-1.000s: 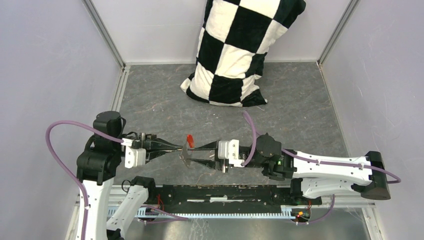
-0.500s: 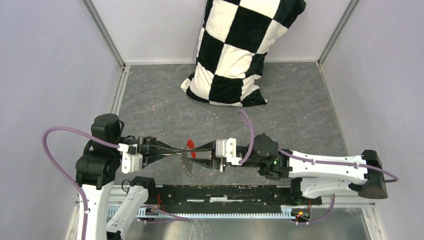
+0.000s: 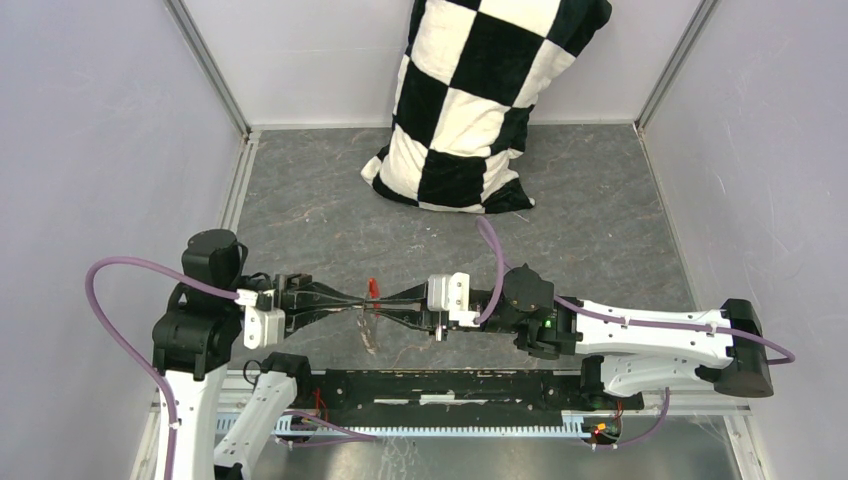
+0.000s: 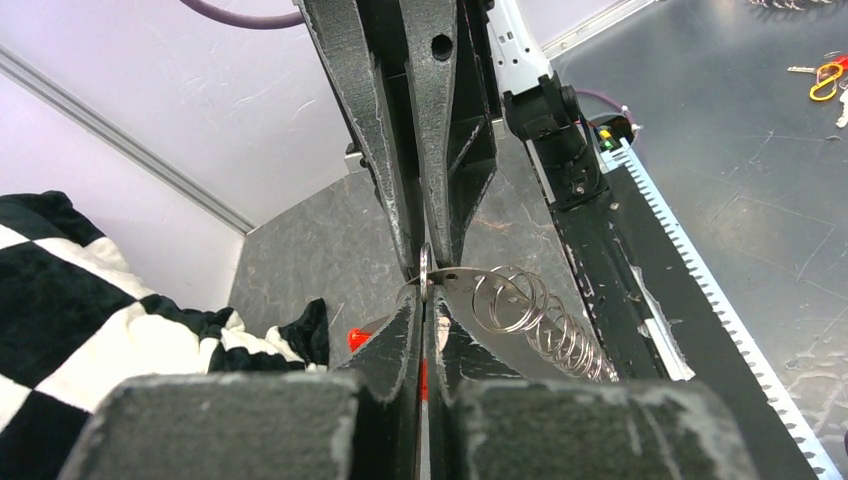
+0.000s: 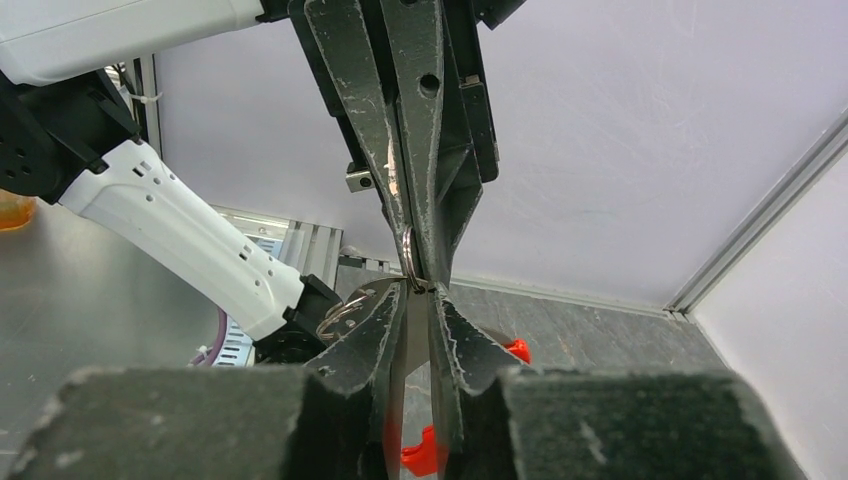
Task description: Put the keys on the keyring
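Over the grey table (image 3: 600, 200) between pale walls (image 3: 100, 120), left hand (image 3: 361, 303) pinches the keyring (image 4: 425, 270); right hand (image 3: 383, 303) unclear.

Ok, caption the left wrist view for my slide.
Tip to tip: the left end effector, shut on the keyring, meets the right end effector; checkered pillow behind.

White-and-black arms (image 3: 640, 340), purple cables (image 3: 120, 290), scuffed black claw fingers (image 5: 470, 350), perhaps a green light (image 3: 548, 325).
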You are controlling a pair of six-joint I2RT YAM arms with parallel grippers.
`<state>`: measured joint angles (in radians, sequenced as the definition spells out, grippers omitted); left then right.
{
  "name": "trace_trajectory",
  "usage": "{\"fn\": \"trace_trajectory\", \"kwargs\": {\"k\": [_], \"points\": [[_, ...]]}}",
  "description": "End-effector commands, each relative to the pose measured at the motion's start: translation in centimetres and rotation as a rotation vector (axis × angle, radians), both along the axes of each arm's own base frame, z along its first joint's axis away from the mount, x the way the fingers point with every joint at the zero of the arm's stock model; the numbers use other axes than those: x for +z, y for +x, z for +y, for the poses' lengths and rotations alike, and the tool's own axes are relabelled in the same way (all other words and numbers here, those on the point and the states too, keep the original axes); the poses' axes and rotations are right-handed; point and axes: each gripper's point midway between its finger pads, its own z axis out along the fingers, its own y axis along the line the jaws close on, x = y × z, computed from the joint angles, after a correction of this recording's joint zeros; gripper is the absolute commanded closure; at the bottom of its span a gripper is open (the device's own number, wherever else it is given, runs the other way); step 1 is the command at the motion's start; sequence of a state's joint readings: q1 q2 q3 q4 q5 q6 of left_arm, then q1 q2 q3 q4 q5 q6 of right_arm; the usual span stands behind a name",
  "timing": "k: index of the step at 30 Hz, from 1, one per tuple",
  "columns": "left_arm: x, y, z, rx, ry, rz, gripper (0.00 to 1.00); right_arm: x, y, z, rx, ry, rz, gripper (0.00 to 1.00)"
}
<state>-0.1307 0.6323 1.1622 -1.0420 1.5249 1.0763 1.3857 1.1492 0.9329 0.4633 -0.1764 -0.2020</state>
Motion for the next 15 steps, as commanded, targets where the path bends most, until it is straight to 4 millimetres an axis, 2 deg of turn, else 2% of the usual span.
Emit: {"fn": "trace_trajectory", "kwargs": {"k": [1, 5, 8, 12, 15], "points": [[0.1, -0.7, -0.1, -0.046, -0.026, -0.029, 0.98, 4.4, 0.4, -0.2, -0.024, 0.115, -0.015, 0.82], [-0.3, -0.4, -0.1, -0.032, -0.022, -0.072, 0.98, 4.6, 0.1, -0.4, -0.009, 0.116, -0.03, 0.81], [-0.6, 0.0, -0.1, -0.016, -0.021, -0.179, 0.98, 4.0, 0.0, 0.1, -0.001, 0.076, -0.059, 0.81], [-0.6, 0.7, 0.0, 0.011, -0.014, -0.377, 0.98, 3.5, 0.5, -0.2, -0.037, 0.045, -0.091, 0.89], [-0.1, 0.8, 0.0, 0.009, -0.019, -0.428, 0.98, 3.9, 0.8, -0.8, -0.06, 0.051, -0.109, 0.97]]}}
